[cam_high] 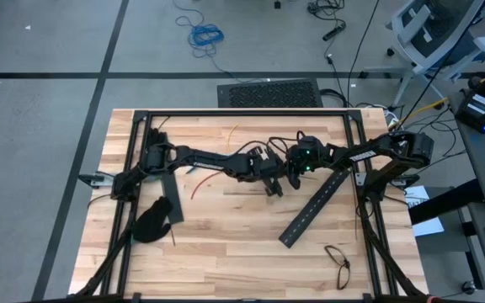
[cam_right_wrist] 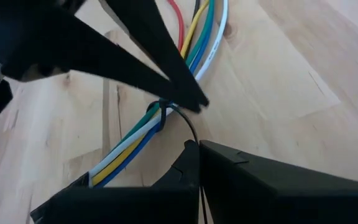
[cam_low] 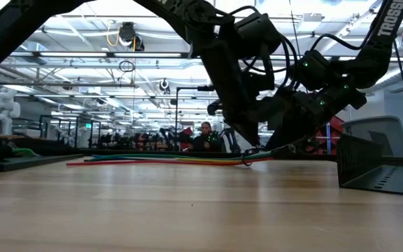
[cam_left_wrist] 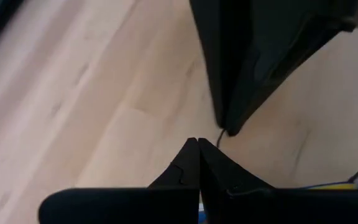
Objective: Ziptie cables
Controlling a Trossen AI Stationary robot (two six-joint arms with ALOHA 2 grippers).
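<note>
One ziptie [cam_right_wrist: 164,113] already circles the cables [cam_right_wrist: 143,138], a dark band drawn snug around the bundle, so the main step looks done or very nearly so. What is left, as I judge it, is a last pull on the thin dark tail [cam_right_wrist: 188,127] that curls off the band toward the right gripper [cam_right_wrist: 199,149], and then letting go. That gripper has its fingers pressed together, and the tail appears to run in between the tips, though the view is too close to be sure it is pinched.

From above, both arms meet near the desk's [cam_high: 226,236] centre, slightly toward twelve o'clock. The left gripper [cam_high: 269,183] comes in from nine o'clock and the right one from three o'clock. The left gripper's fingers are likewise closed tight, its tips just beside the band where the right wrist view shows them.

Red, yellow, green, blue and white wires lie flat on the wood, gathered side by side at the band and fanning slightly beyond it. In the low view they stretch out as one thin coloured line along the desk.
</note>
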